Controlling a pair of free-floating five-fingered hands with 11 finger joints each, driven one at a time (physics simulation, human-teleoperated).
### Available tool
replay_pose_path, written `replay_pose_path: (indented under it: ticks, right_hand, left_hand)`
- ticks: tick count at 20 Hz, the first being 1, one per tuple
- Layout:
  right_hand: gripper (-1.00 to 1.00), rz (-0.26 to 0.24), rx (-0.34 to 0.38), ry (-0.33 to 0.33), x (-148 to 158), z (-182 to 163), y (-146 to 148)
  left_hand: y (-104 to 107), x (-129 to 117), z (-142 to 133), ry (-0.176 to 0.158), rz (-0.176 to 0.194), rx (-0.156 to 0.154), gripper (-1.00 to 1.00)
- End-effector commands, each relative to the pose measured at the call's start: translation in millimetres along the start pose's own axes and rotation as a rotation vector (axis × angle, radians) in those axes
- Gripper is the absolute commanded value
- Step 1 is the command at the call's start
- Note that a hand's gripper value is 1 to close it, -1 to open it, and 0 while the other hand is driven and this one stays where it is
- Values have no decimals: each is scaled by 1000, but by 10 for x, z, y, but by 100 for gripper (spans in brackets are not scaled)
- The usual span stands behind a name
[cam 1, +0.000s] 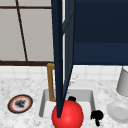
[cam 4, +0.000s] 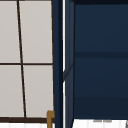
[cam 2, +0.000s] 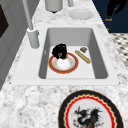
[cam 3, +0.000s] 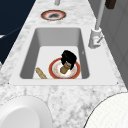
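I see the left hand point(cam 3: 68, 58) low inside the sink point(cam 3: 30, 50), right over the red-rimmed plate point(cam 3: 76, 72) that lies flat on the sink floor, closer to the wall side where the faucet point(cam 3: 95, 37) stands. Its fingers are curled down around a small tan piece point(cam 3: 64, 69), and this piece stands on the white middle of the plate. In the left side view the same hand point(cam 2: 59, 51) covers the far edge of the plate point(cam 2: 63, 65). Beside the plate, apart from it, a tan stick point(cam 2: 82, 57) lies on the sink floor at a slant, and a small brown lump point(cam 2: 83, 49) is near its far end. In the front view a big red round shape point(cam 1: 67, 116) stands before the sink, and I cannot tell what it is; the left hand point(cam 1: 72, 98) peeks above it. The right hand point(cam 1: 97, 116) hangs in the air at the front right corner of the sink, touching nothing, and I cannot tell how it is set. On the worktop point(cam 1: 25, 87), a plate with a dark dragon picture point(cam 1: 20, 103) lies at the left of the sink. A white dish point(cam 1: 118, 112) and a grey canister point(cam 1: 123, 81) are at the right edge. A dark blue cabinet door point(cam 1: 58, 50) stands open above the sink.
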Motion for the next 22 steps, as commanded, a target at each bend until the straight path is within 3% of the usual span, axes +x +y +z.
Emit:
replay_pose_path:
  ticks: [1, 9, 22]
  right_hand:
    - [0, 0, 0, 0, 0, 0, 0]
    - [0, 0, 0, 0, 0, 0, 0]
    - [0, 0, 0, 0, 0, 0, 0]
  left_hand:
    - [92, 225, 49, 20, -64, -14, 100]
    - [263, 649, 221, 19, -90, -13, 100]
    - [245, 1100, 686, 27, -119, -20, 100]
